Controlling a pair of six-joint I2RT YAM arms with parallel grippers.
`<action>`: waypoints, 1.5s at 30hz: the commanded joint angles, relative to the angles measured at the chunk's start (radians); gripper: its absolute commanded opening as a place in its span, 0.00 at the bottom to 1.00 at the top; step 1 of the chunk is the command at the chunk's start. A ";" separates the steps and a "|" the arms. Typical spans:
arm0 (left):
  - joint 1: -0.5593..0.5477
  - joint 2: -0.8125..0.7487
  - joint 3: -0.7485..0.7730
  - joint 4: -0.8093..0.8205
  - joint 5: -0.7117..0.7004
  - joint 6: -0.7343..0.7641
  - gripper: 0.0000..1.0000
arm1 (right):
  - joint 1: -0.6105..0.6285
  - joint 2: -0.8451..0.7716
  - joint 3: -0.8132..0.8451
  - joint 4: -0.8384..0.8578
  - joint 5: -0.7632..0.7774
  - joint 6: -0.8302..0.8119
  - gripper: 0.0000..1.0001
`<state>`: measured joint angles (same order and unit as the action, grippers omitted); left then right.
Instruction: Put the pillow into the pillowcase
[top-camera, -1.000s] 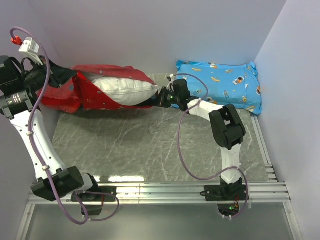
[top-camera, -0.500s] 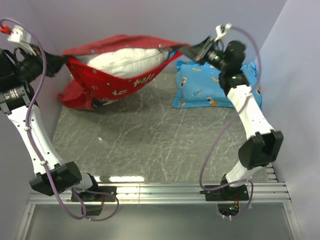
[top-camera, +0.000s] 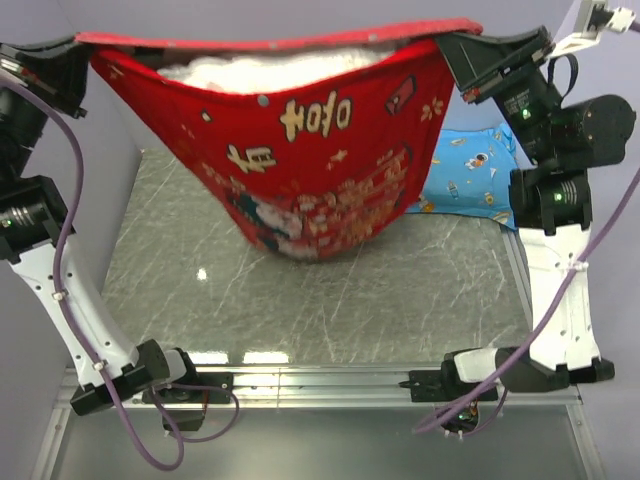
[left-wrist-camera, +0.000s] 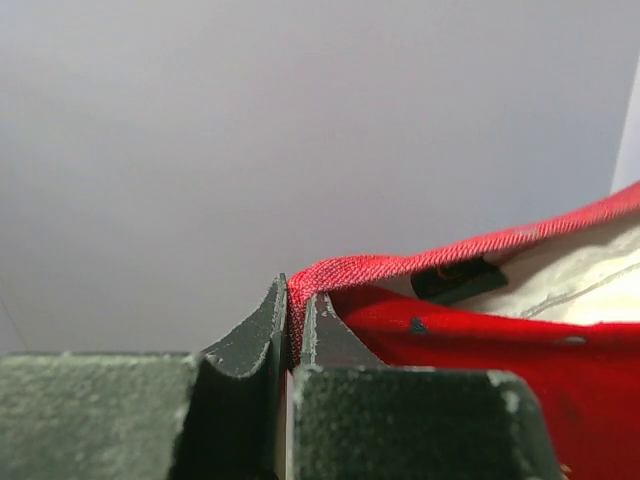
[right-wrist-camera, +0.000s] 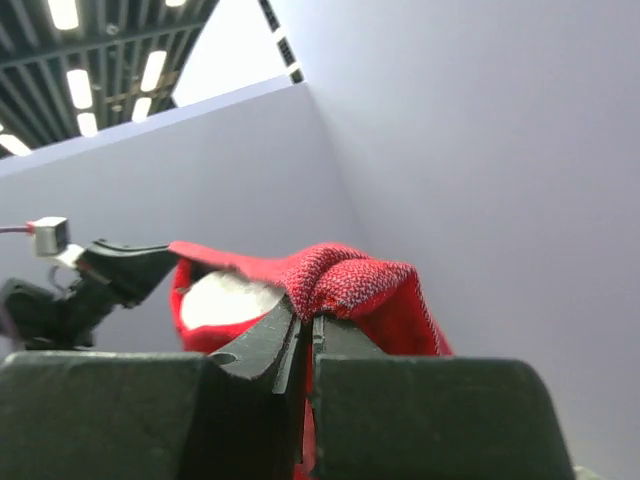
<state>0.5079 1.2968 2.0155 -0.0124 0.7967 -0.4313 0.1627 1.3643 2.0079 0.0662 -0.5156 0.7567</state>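
The red pillowcase (top-camera: 320, 170) hangs like a sack high above the table, its cartoon-print face toward the camera and its mouth stretched wide at the top. The white pillow (top-camera: 270, 62) lies inside, showing only along the open mouth. My left gripper (top-camera: 85, 52) is shut on the left corner of the mouth; in the left wrist view the red hem (left-wrist-camera: 400, 268) is pinched between the jaws of the gripper (left-wrist-camera: 293, 305), with the pillow (left-wrist-camera: 590, 285) beyond. My right gripper (top-camera: 452, 45) is shut on the right corner; bunched red fabric (right-wrist-camera: 350, 280) sits in this gripper (right-wrist-camera: 308, 322), with the pillow (right-wrist-camera: 225, 300) behind.
A blue cartoon-print pillow (top-camera: 475, 175) lies at the back right of the marble table (top-camera: 300, 310), partly hidden behind the hanging case. Grey walls close in the left, back and right sides. A metal rail (top-camera: 330, 378) runs along the near edge by the arm bases.
Both arms rose and spread apart, lifting the pillowcase off the table into a hanging sack. The right gripper closed on its corner. The pillow sank deeper inside.
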 joint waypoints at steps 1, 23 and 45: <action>0.004 -0.007 -0.014 -0.032 -0.105 0.063 0.00 | -0.055 -0.017 -0.103 -0.006 0.106 -0.117 0.00; 0.121 0.111 0.101 0.030 -0.197 -0.052 0.00 | -0.109 0.050 -0.037 0.041 0.097 -0.161 0.00; 0.080 0.158 0.334 0.025 -0.185 -0.260 0.00 | -0.047 0.200 0.503 -0.046 0.087 -0.206 0.00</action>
<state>0.4267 1.3720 1.9907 -0.1131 0.7261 -0.5198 0.1963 1.4967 1.9602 -0.0731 -0.5236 0.5129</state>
